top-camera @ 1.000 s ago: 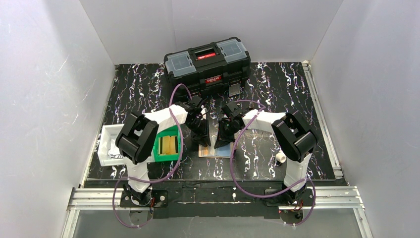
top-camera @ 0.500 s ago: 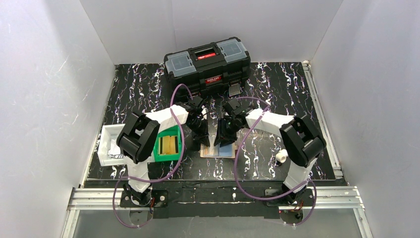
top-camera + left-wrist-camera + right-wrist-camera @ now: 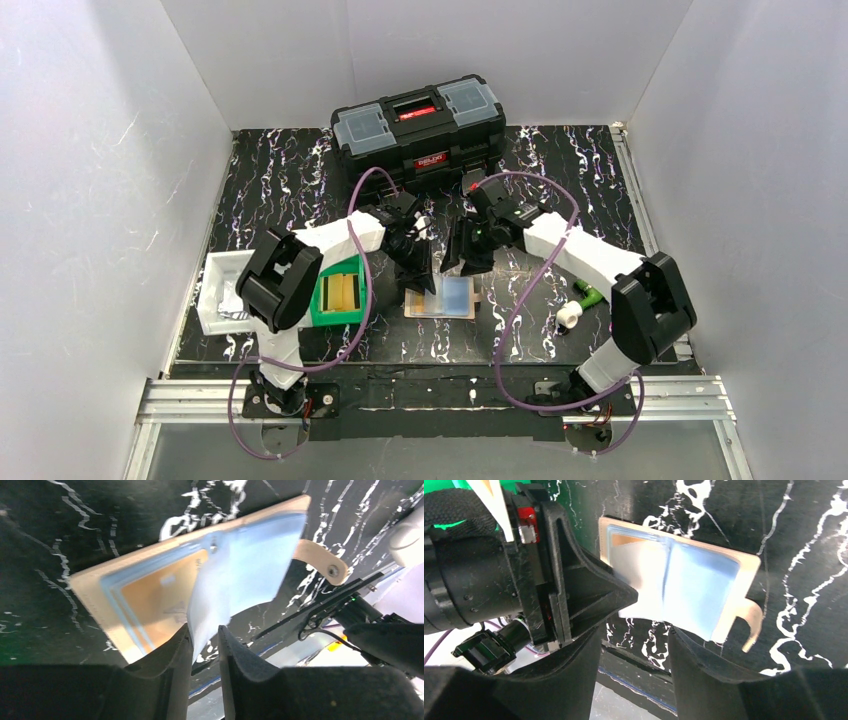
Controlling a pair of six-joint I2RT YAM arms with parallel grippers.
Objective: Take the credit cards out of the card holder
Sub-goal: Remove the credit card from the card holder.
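Observation:
The tan card holder [image 3: 458,299] lies open on the black marble table, its light blue inside facing up. The orange-tan credit card [image 3: 160,587] sits in the holder's [image 3: 95,597] left pocket. A thin light blue sheet [image 3: 235,575] rises from the fold; whether it is a card or a leaf of the holder I cannot tell. Its lower corner lies against one finger of my left gripper [image 3: 205,632], whose jaws stand narrowly apart. In the right wrist view the holder [image 3: 744,565] shows the blue sheet [image 3: 694,590]. My right gripper [image 3: 635,632] hangs open over its near edge, holding nothing.
A black toolbox [image 3: 420,125] stands at the back. A green bin [image 3: 340,310] and a white tray [image 3: 212,290] sit left of the left gripper [image 3: 420,280]. A small white piece [image 3: 568,315] and a green piece [image 3: 590,296] lie right of the right gripper [image 3: 458,262].
My right gripper has opened and drawn back towards the toolbox, its arm swinging out to the right. The left gripper closed, then eased apart. More of the holder's blue inside shows.

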